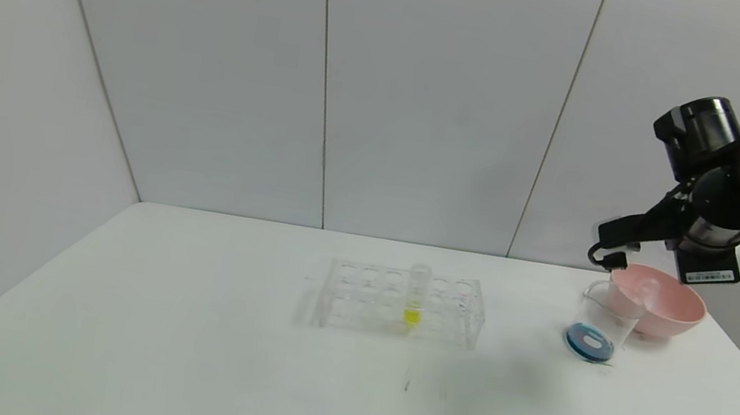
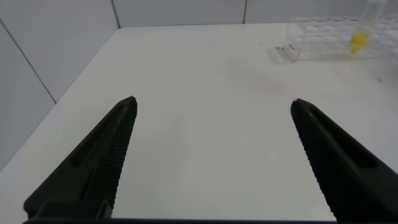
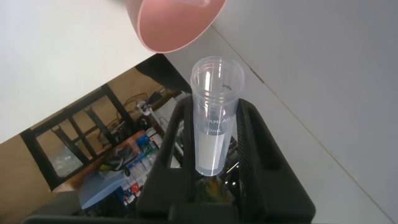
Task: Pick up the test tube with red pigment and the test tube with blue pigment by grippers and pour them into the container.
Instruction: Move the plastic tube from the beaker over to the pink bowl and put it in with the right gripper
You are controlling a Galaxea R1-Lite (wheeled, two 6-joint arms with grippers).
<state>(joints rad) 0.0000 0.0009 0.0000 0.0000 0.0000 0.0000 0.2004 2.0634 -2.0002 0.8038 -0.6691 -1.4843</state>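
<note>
R pincer (image 3: 211,186) clamped on emptied tube (image 3: 214,112) above pink bowl (image 1: 669,306) | L pincer (image 2: 211,155) apart, idle over worktop (image 1: 167,339) | risk: tube slips, strikes container (image 1: 602,325) holding blue liquid, spill.

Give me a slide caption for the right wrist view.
Right gripper holding an empty clear tube near the pink bowl.

A white table (image 1: 180,356) fills the foreground, its surface matte and evenly lit — only soft, faint shadows fall on it. Behind it stand pale grey wall panels (image 1: 433,98) divided by thin dark seams. Past the table's right edge, a black chair frame (image 3: 87,134) and cluttered items show — indistinct.
</note>
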